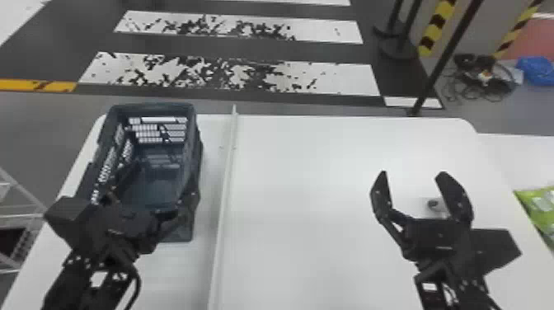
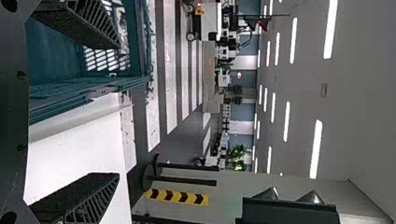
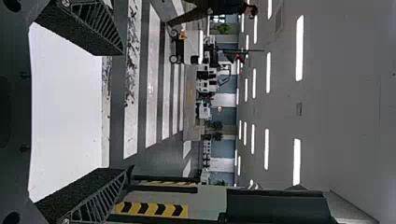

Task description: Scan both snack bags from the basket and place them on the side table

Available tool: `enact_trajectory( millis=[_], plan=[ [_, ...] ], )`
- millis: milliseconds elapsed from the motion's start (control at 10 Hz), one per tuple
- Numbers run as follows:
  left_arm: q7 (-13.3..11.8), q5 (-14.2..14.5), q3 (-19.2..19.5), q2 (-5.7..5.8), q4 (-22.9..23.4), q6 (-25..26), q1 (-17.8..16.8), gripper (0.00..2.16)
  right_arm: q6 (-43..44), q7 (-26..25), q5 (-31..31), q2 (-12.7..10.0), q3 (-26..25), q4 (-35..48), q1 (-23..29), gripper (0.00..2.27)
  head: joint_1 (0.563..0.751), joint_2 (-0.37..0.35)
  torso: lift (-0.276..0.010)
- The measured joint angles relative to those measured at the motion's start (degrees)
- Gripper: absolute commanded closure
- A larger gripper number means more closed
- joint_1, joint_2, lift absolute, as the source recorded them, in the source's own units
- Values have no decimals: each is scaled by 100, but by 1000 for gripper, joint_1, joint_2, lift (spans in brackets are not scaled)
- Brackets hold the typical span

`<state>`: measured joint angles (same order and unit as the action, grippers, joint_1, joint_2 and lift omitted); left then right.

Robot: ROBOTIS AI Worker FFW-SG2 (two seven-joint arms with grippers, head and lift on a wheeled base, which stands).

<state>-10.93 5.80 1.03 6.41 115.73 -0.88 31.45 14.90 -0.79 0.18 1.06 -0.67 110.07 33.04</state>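
Left and right jaws stand spread. Swung low, the left arm (image 1: 117, 231) might snag the basket (image 1: 192, 165) and drag it over the left edge of the worktop (image 1: 309, 185).

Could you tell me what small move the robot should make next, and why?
I would probably ease the left gripper back from the near end of the basket. Its fingers are spread with nothing between them and sit close to the rim, where they might knock it, while a green bag already lies on the side table at the right.
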Motion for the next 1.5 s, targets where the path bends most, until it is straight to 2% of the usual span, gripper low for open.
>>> enact_trajectory(
  millis=[1100,1500],
  plan=[
    [83,83,58,91,-43,65,-31,-1,-96,-5,161,12,142,-10,1,33,695,-9,-75],
    [83,88,85,62,-62,52,-7,-1,-113,-8,193,14,181,-4,0,33,695,1,-75]
  ],
)
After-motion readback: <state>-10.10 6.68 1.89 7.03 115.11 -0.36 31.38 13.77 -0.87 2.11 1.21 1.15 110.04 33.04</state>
